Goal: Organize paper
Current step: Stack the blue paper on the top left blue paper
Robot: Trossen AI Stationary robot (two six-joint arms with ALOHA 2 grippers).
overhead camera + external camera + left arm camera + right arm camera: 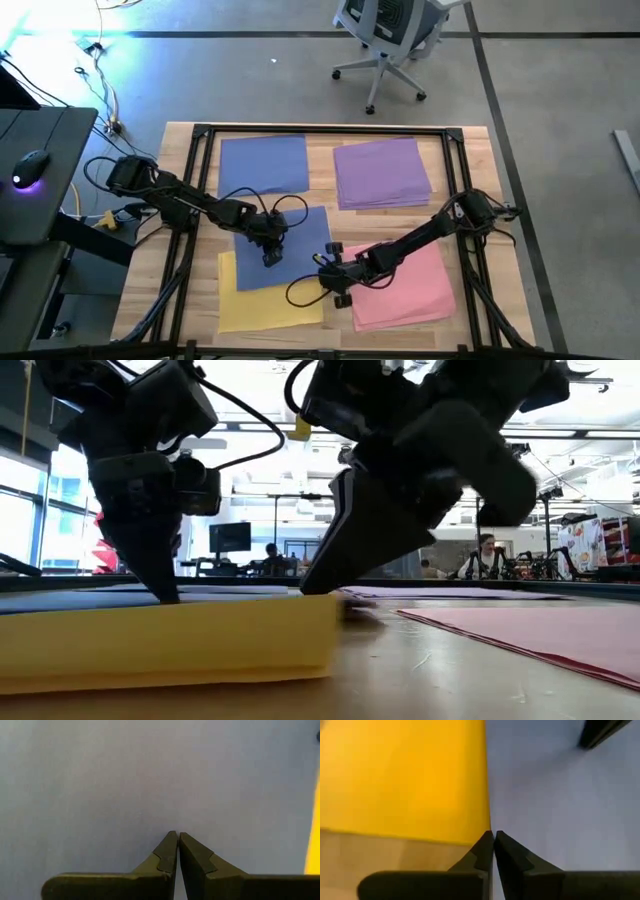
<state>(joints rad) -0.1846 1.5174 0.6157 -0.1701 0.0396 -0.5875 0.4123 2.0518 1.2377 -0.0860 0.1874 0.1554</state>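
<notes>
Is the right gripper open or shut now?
Shut: the right gripper has its fingertips together at the blue sheet's edge beside the yellow paper.

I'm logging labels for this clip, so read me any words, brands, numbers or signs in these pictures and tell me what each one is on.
No readable text in any view.
The blue paper sheet, purple paper stack, pink paper stack and yellow paper stack: plain, no print.
Left gripper and right gripper: no visible markings.
Colourful display in the room behind: too blurred to read.

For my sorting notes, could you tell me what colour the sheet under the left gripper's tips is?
Periwinkle blue; the left gripper presses on it, clearest in the high view.
</notes>
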